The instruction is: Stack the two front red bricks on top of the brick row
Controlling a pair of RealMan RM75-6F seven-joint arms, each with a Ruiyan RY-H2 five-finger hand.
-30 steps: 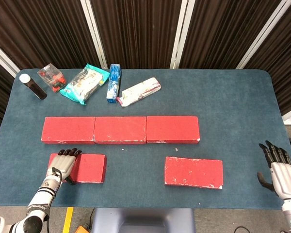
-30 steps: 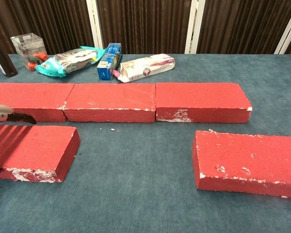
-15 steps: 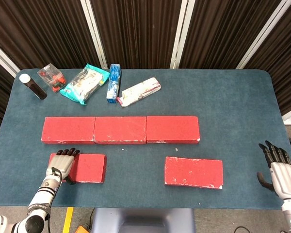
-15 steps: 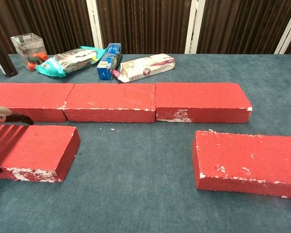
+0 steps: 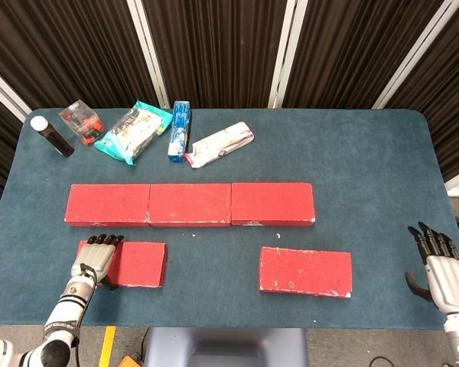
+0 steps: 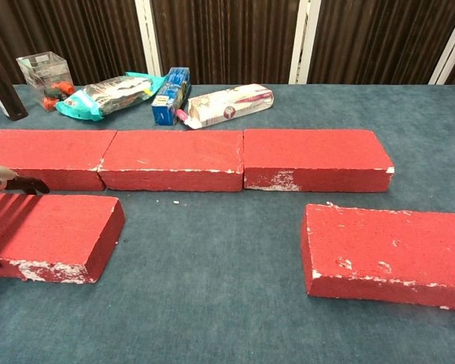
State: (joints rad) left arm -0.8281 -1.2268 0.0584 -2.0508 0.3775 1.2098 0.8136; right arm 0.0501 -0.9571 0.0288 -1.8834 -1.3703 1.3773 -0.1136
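Observation:
Three red bricks form a row (image 5: 190, 204) across the middle of the blue table; the chest view shows the same row (image 6: 174, 155). In front of it lie the front left brick (image 5: 138, 264) (image 6: 53, 227) and the front right brick (image 5: 306, 271) (image 6: 390, 254). My left hand (image 5: 96, 258) grips the left end of the front left brick, with fingers over the top and the thumb on the near side. Only its fingers and part of the pale hand reach into the chest view. My right hand (image 5: 441, 267) hangs open at the table's right front corner, well away from the front right brick.
Along the back left of the table stand a dark bottle (image 5: 52, 136), a clear box (image 5: 79, 121), a teal packet (image 5: 132, 131), a blue box (image 5: 179, 128) and a white packet (image 5: 219, 143). The table's front edge (image 5: 214, 327) lies just below the front bricks.
My left hand and the front left brick have shifted slightly to the left. The right hand and the other bricks have not moved.

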